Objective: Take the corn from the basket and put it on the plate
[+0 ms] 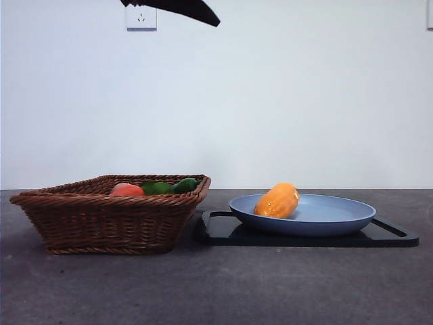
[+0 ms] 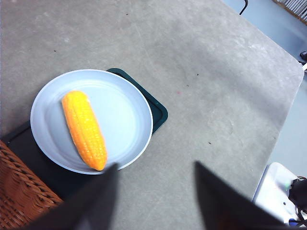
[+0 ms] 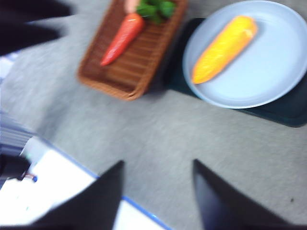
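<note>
A plain white wall backs a dark grey worktop [image 1: 216, 291]. The corn [image 1: 278, 201] lies on its side inside the plate [image 1: 338, 215], toward the rim nearest the basket [image 1: 101, 223], not touching that rim as far as can be seen. The plate sits on a black tray [image 1: 392, 238], which lies just beside the basket. A peach [image 1: 126, 190], green vegetables [image 1: 169, 186] and a carrot [image 3: 122, 38] remain in the basket.

Judgement: placement appears complete. The corn's long axis runs across the plate's floor, one end toward the left gripper [image 2: 153, 191].

Both grippers hang well above the worktop, clear of the corn. The left gripper is spread open and empty, nearer the plate. The right gripper [image 3: 156, 191] is likewise parted and empty, farther off toward the worktop's edge. Neither touches anything.
</note>
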Controlling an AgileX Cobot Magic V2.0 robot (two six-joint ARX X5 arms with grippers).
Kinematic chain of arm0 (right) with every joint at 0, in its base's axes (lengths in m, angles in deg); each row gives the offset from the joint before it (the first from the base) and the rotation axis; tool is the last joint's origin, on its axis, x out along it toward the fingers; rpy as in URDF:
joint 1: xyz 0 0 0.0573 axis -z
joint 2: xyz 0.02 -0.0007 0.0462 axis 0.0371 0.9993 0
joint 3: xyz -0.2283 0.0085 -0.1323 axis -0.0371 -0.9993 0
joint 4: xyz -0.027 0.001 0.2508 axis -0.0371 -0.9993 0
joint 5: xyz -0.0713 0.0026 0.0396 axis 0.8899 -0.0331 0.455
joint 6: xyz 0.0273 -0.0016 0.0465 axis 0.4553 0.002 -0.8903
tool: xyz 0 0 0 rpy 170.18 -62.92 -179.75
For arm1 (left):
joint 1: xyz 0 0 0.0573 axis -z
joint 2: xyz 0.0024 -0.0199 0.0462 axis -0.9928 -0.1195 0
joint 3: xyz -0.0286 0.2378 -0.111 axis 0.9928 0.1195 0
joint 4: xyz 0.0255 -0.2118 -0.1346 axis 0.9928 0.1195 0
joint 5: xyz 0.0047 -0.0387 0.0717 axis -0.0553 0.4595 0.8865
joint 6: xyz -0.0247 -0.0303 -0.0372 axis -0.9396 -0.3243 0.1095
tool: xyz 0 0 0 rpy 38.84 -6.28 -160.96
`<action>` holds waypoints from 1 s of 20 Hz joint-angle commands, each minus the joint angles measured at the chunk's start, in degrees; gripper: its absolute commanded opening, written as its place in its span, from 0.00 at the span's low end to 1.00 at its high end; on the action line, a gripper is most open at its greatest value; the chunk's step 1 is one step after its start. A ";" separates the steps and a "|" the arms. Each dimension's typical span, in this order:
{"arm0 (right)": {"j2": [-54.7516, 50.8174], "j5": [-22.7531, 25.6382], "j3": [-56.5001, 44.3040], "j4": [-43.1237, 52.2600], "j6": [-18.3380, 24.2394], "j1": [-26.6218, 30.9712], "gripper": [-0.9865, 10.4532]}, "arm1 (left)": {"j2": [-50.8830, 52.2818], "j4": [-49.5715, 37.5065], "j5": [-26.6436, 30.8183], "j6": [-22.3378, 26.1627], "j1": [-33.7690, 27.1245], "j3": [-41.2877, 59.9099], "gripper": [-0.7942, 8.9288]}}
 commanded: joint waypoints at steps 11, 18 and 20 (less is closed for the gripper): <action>-14.27 4.83 0.92 -0.90 3.61 -0.59 0.09 | -0.35 0.74 0.02 0.48 0.31 -1.60 0.09; -14.51 4.68 0.92 2.97 3.65 -0.59 0.09 | -0.35 0.57 0.02 0.44 0.33 -1.60 0.09; -14.51 4.68 0.92 2.97 3.65 -0.59 0.09 | -0.35 0.57 0.02 0.44 0.33 -1.60 0.09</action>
